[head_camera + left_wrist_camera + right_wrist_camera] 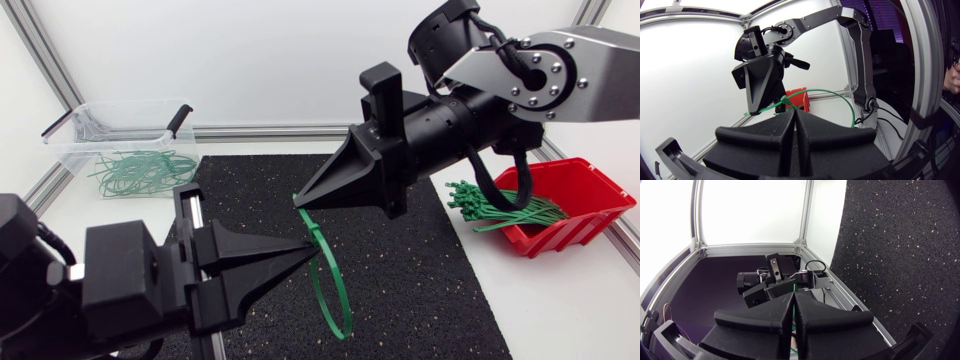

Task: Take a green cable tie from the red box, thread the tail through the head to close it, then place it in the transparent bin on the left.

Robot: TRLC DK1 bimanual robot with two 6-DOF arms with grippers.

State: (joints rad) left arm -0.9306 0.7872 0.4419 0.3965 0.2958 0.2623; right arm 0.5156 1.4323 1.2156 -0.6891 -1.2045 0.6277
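A green cable tie (335, 290) hangs as a loop over the black mat, between my two grippers. My right gripper (298, 203) comes in from the upper right and is shut on the tie's upper end. My left gripper (316, 245) comes from the lower left and is shut on the strap just below that. In the left wrist view the tie (830, 91) arcs away from my left gripper (794, 111) beside the right gripper (756, 111). In the right wrist view a thin green strap (792, 286) runs between the shut fingers of my right gripper (793, 296).
The red box (560, 235) with a bundle of green ties (490, 205) stands at the right. The transparent bin (75, 150) at the back left holds several closed ties (145, 170). A black mat (420, 290) covers the table's middle.
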